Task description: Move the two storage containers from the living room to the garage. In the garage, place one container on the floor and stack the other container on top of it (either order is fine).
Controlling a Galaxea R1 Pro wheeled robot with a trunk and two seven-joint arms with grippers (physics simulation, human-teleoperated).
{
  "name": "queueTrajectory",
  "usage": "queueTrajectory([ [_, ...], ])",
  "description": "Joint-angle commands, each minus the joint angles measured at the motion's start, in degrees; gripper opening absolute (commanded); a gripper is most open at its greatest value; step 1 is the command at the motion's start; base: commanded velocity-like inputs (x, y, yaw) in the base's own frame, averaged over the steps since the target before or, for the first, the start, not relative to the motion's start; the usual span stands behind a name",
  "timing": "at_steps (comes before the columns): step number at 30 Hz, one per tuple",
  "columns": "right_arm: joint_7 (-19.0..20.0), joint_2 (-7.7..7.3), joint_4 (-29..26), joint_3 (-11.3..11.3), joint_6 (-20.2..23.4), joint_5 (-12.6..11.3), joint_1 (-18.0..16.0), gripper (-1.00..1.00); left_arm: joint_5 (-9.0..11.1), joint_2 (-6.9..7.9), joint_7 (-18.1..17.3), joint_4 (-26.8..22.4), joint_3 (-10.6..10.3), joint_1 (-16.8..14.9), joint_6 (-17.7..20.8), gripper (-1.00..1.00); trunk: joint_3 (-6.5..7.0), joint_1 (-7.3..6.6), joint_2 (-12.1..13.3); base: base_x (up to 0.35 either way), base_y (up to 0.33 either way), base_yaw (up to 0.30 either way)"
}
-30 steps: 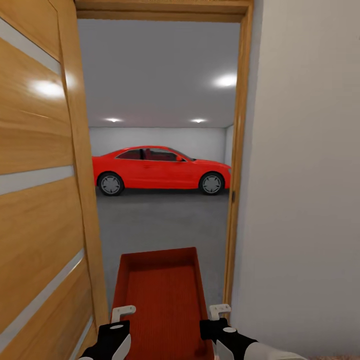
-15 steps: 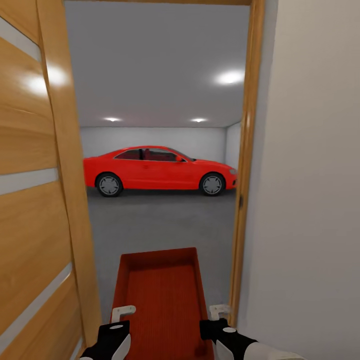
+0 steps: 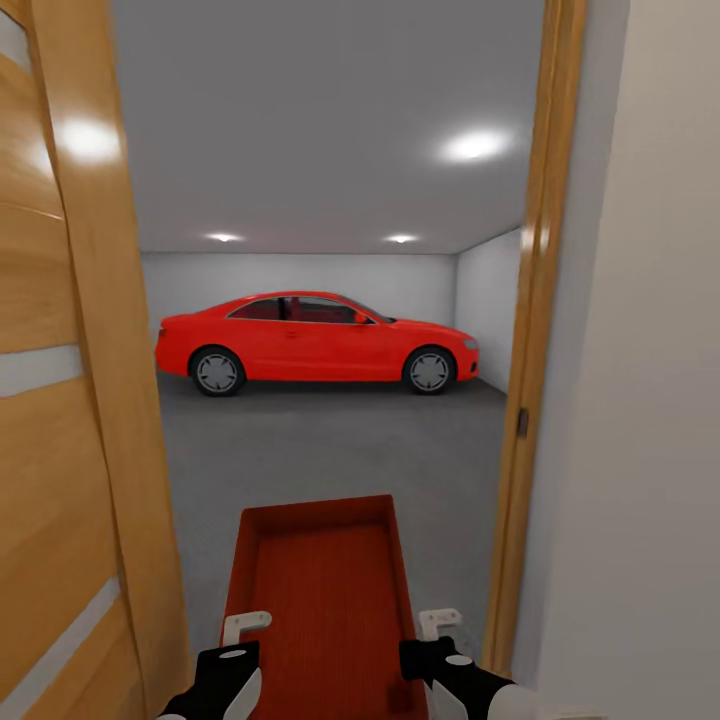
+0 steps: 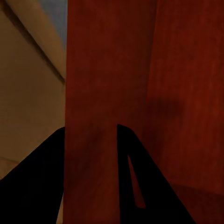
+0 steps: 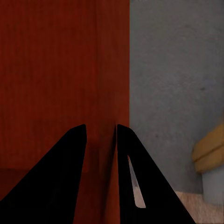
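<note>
Storage container point(image 3: 322, 590) carried in the doorway, well short of the red car point(image 3: 315, 342). Left gripper point(image 4: 90, 140) pinches its left wall, right gripper point(image 5: 101, 135) its right wall, above grey floor point(image 3: 330, 450); wooden door point(image 3: 60, 400) alongside.

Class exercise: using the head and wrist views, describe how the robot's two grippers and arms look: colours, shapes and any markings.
Left gripper and right gripper match: glossy black bodies with a small round white cap, ending in pale grey-white angular fingers. In the wrist views, the fingers appear as dark tapering wedges with a narrow slot. A white arm segment follows the right gripper.
</note>
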Motion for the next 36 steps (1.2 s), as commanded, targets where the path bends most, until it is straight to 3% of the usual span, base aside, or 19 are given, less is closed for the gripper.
queueTrajectory([
  [1, 1.6, 0.03, -3.58, -2.33, -0.38, 1.2, -0.14, -1.0, 2.25, -0.03, -1.15, 0.07, -0.24, 0.02, 0.16, -1.0, -0.08, 0.04, -0.04, 0.341, 0.105, 0.0],
  [14, 1.6, 0.03, -3.58, -2.33, -0.38, 1.2, -0.13, -1.0, 2.24, -0.14, -1.15, 0.11, -0.24, 0.06, 0.16, -1.0, -0.08, 0.04, -0.04, 0.338, 0.032, 0.0],
  [30, 1.6, 0.03, -3.58, -2.33, -0.45, 1.2, -0.05, -1.0, 2.24, -0.19, -1.15, 0.08, -0.24, 0.04, 0.07, -1.0, -0.08, 0.04, -0.04, 0.025, 0.0, 0.0],
  [36, 1.6, 0.03, -3.58, -2.33, -0.42, 1.2, -0.04, -1.0, 2.24, -0.19, -1.15, 0.08, -0.24, 0.04, 0.07, -1.0, -0.08, 0.04, -0.04, 0.261, 0.0, 0.0],
])
